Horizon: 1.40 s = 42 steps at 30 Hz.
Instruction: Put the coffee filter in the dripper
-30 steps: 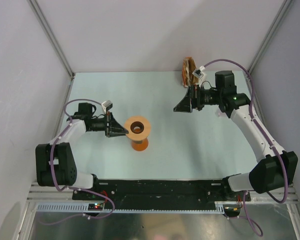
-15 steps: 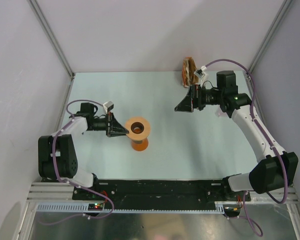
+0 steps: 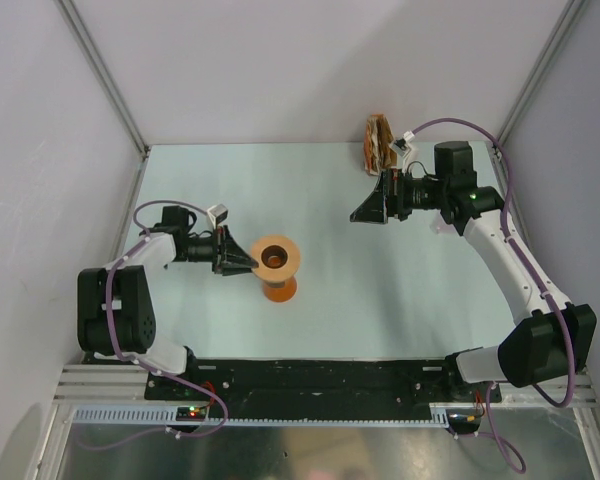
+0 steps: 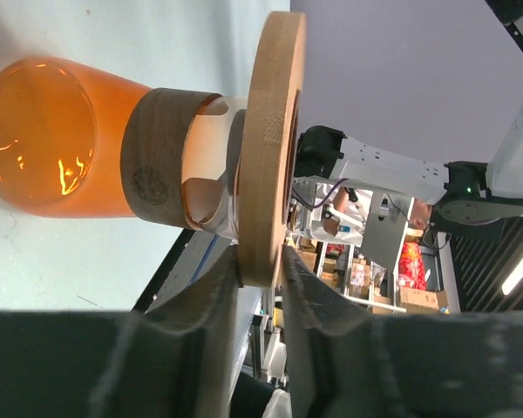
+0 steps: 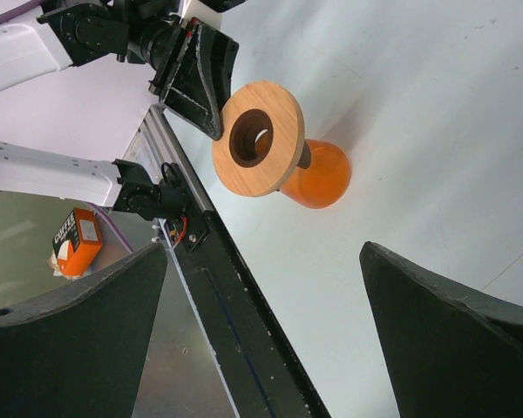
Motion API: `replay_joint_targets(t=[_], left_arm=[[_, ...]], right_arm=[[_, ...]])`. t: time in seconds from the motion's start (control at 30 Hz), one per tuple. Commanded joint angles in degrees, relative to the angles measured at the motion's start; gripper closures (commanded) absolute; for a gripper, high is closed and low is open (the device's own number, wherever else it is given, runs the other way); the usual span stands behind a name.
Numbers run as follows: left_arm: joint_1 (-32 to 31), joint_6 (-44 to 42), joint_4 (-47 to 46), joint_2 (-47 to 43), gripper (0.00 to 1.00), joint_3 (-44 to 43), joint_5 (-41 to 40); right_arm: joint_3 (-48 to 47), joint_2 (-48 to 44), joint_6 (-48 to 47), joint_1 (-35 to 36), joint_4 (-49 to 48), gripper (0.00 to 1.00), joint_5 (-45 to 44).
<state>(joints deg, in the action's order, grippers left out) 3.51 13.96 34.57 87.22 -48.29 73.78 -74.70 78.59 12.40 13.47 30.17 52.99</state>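
The left claw [image 4: 260, 261] stands narrow, a finger [image 4: 211, 322] on each side of the dripper's rim. Both fingers lie right against the faces of that rim; whether they press on it or only lie beside it I cannot tell. The dripper [image 4: 275, 131] is a flat tan ring with a dark centre hole, and the claw meets it at its left edge. It sits on the neck of an orange vessel [image 4: 52, 139], which stands on the pale table [image 3: 380, 300], left of the middle and toward the near side.

The right claw [image 5: 263, 252] is spread wide with nothing between its fingers. It hangs over the far right part of the table, well apart from the dripper and pointing left toward it. Just behind it, at the table's far edge, stands an upright bundle [image 3: 380, 143] of brown and orange papers. I cannot pick out a single loose filter in any view.
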Motion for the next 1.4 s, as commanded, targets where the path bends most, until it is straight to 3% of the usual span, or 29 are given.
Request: replay_joint_targets(t=[0.0, 0.17, 0.27, 0.33, 0.53, 0.73, 0.93, 1.07, 1.23, 1.37], left_arm=[[0.2, -1.5, -1.1, -0.8, 0.65, 0.2, -2.7], [0.2, -1.1, -1.0, -1.9, 0.43, 0.7, -3.7], [0.2, -0.9, -1.1, -3.3, 0.11, 1.5, -5.0], [0.3, -0.6, -1.1, -4.5, 0.03, 1.9, -6.3], [3.9, 0.9, -0.6, -11.9, 0.0, 3.2, -12.1], [6.7, -0.2, 0.6, -22.8, 0.0, -0.6, -25.9], [2.6, -11.0, 2.1, -29.4, 0.0, -10.3, -47.8], [-0.9, -21.7, 2.0, -27.9, 0.0, -19.4, -62.3], [-1.4, -24.8, 2.1, -23.3, 0.0, -32.3, -67.1], [-1.7, -32.2, 3.7, -21.8, 0.0, -36.7, -60.5]], right_arm=[[0.1, -1.5, 0.2, -0.3, -1.2, 0.01, 1.1], [0.1, -1.5, 0.2, -0.5, -1.3, 0.01, 1.3], [0.1, -1.6, 0.0, -0.4, -1.2, 0.01, 1.2], [0.1, -1.7, -0.2, -0.4, -0.9, 0.01, 1.1], [0.1, -2.7, -1.6, -0.6, 0.3, 0.0, 0.9], [0.2, -4.6, -3.9, -1.5, 1.4, 0.01, -1.8], [-3.5, -5.9, -12.7, -5.0, 6.2, 0.01, -9.5], [-9.8, -4.3, -22.8, -12.8, 14.9, 0.01, -12.0], [-20.1, 3.0, -36.4, -23.0, 29.2, 0.01, -15.8], [-22.2, 9.9, -42.9, -29.9, 32.7, 0.0, -20.6]])
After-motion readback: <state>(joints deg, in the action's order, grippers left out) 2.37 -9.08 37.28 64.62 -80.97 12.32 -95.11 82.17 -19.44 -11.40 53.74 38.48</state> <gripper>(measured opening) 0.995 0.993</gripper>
